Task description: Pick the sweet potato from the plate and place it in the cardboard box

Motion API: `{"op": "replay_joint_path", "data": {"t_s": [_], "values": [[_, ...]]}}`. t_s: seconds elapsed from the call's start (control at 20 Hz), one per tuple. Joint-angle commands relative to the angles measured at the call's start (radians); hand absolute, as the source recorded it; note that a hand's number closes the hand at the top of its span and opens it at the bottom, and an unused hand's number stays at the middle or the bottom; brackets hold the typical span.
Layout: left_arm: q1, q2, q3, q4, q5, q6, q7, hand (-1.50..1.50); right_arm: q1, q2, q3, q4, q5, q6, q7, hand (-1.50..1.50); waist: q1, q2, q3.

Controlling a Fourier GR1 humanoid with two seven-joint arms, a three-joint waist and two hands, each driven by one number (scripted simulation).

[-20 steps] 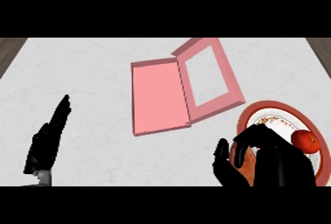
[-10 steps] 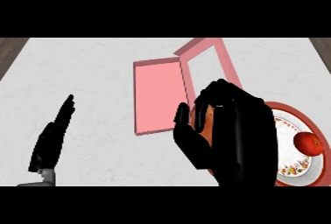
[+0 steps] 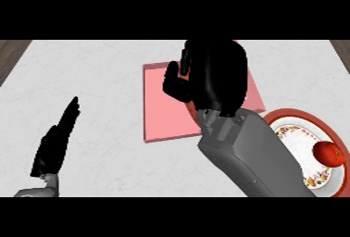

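A red-orange tomato (image 3: 329, 153) lies on the right side of a red-rimmed patterned plate (image 3: 295, 117) at the lower right of the counter. A pink, flat box (image 3: 164, 113) lies open at the middle, partly hidden. My right hand (image 3: 209, 74) is raised above the box with its fingers curled around the sweet potato; its grey forearm (image 3: 256, 159) covers the plate's left part. At the lower left my left hand (image 3: 54, 143) stays open, fingers up.
The counter's top (image 3: 89, 69) is white marble. A dark wooden strip (image 3: 10, 51) shows at the far left corner and another at the far right.
My right hand has risen from beside the plate and travelled up and left over the pink box, its forearm now showing. The left hand has stayed still.
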State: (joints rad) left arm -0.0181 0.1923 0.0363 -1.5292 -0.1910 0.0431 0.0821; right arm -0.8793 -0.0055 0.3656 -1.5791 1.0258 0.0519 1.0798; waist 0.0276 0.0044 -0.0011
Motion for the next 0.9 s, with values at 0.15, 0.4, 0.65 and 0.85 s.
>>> {"op": "replay_joint_path", "data": {"t_s": [0.15,0.4,0.65,0.85], "values": [[0.038,0.000,-0.001,-0.037,0.016,-0.024,0.000,0.00,-0.082,0.005,-0.046,0.358,-0.117,-0.216,-0.037,1.50,0.009,0.002,0.001],[-0.041,-0.004,-0.012,-0.026,-0.004,-0.019,0.058,0.00,-0.206,0.005,-0.049,0.623,-0.205,-0.290,-0.046,1.50,0.016,0.005,0.001],[-0.014,-0.003,-0.001,-0.014,-0.013,-0.009,0.000,0.00,-0.246,0.005,-0.071,0.800,-0.296,-0.423,-0.091,-1.50,0.020,0.006,0.001],[0.005,-0.014,-0.003,-0.046,-0.005,-0.011,0.038,0.00,-0.267,0.005,-0.127,0.921,-0.336,-0.528,-0.248,-1.50,0.015,0.007,0.001]]}}
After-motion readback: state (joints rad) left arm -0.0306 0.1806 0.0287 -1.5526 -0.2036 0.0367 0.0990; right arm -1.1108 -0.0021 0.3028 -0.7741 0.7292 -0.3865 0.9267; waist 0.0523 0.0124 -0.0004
